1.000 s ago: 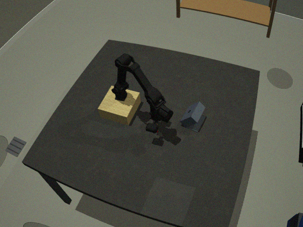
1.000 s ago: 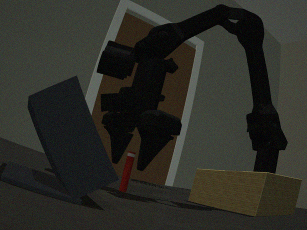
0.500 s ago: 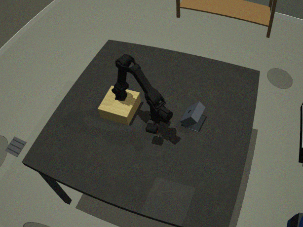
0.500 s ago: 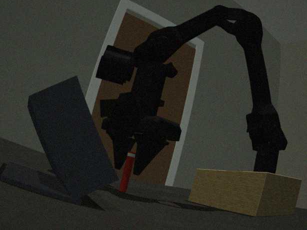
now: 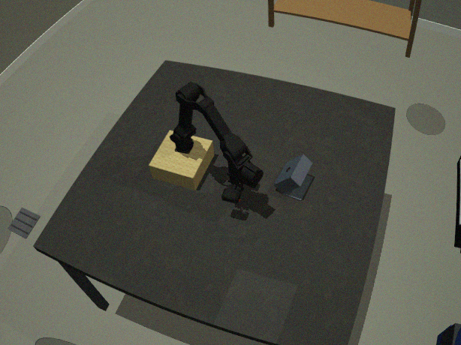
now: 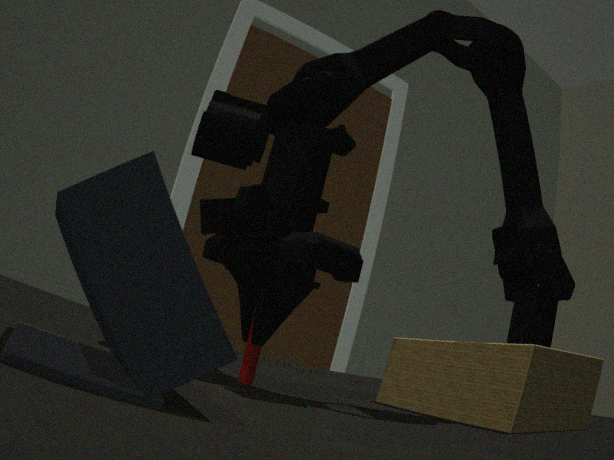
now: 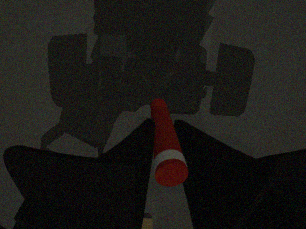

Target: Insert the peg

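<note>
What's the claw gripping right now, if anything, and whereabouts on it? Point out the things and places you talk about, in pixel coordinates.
The claw (image 6: 253,341) (image 7: 163,126) is shut on the red round peg (image 6: 249,365) (image 7: 166,133), around its upper part, just below the white band; the lower end sticks out beneath.

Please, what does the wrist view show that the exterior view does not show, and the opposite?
Only the wrist view shows the white band and the round top face of the red peg.

Only the exterior view shows the sloped panel, from a side where its hole is not seen, and the door behind the arm.

Both show the peg, with the fingers of the black hand closed around it.
</note>
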`<state>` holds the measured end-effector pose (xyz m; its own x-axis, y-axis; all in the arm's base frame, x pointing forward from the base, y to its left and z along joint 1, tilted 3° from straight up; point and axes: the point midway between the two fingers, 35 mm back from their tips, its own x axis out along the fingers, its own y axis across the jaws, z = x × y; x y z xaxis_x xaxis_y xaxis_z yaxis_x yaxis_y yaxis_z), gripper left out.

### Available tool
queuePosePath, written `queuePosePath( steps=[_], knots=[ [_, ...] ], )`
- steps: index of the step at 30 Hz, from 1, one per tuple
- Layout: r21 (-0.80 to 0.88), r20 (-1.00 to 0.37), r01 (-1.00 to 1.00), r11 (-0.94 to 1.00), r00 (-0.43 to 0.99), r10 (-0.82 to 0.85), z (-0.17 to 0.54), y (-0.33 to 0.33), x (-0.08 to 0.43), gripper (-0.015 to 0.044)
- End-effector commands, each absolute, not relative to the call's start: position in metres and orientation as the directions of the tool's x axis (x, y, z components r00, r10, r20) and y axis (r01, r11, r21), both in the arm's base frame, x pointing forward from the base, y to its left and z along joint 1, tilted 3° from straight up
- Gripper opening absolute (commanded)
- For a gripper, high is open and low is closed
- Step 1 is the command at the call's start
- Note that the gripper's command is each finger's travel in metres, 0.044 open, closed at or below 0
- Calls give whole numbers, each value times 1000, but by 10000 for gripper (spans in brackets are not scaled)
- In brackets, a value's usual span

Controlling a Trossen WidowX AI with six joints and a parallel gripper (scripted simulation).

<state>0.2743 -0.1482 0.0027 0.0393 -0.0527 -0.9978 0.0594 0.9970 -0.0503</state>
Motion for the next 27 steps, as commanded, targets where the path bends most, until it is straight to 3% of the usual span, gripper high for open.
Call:
queuePosePath(
  steps=[1, 18, 27],
  knots=[
    [-51, -998, 59, 997, 40, -53, 4, -148, 275, 0],
    [-53, -998, 59, 997, 34, -56, 80, -143, 273, 0],
    [-75, -996, 18, 997, 54, -75, 82, -138, 276, 0]
  ],
)
